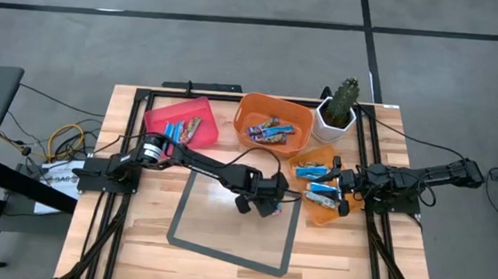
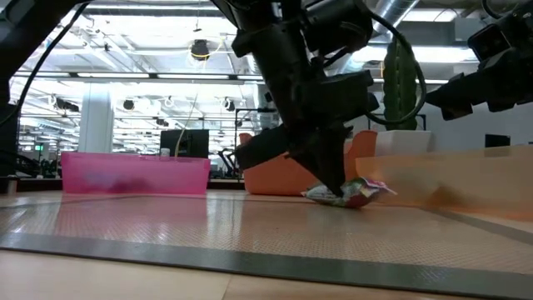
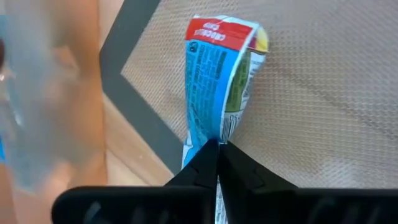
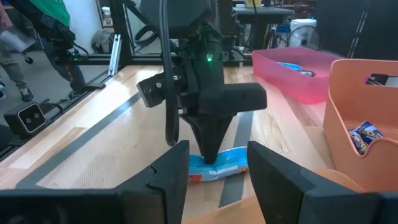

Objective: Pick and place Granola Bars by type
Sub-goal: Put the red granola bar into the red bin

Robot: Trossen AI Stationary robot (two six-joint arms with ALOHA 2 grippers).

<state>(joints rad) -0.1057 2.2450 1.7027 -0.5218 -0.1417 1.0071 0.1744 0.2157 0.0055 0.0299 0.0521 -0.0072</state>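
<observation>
At the table's left rear stands a pink bin (image 1: 179, 121) with a few wrapped bars (image 1: 181, 131) lying in it. The left arm reaches from that side across the table to the right edge of a grey-bordered mat (image 1: 222, 258). Its left gripper (image 1: 266, 203) points down at the mat, the fingers (image 3: 211, 165) clenched together on the middle of a granola bar (image 3: 217, 74) with a blue, red and green wrapper. The bar lies flat on the mat's woven surface, stretching away from the fingertips, pinched near its middle; in the low view it (image 2: 350, 193) rests on the mat right under the dark claw.

Behind the mat, an orange bin (image 1: 273, 115) holds several bars (image 1: 270, 132). Right of it stands a potted cactus (image 1: 341, 107) in a white pot. Further forward, a paler orange tray (image 1: 315, 207) holds blue-wrapped bars (image 1: 321, 188). The right gripper (image 1: 345, 184) hovers at that tray's right edge, its fingers (image 4: 168, 171) spread apart and holding nothing, facing the left gripper.
</observation>
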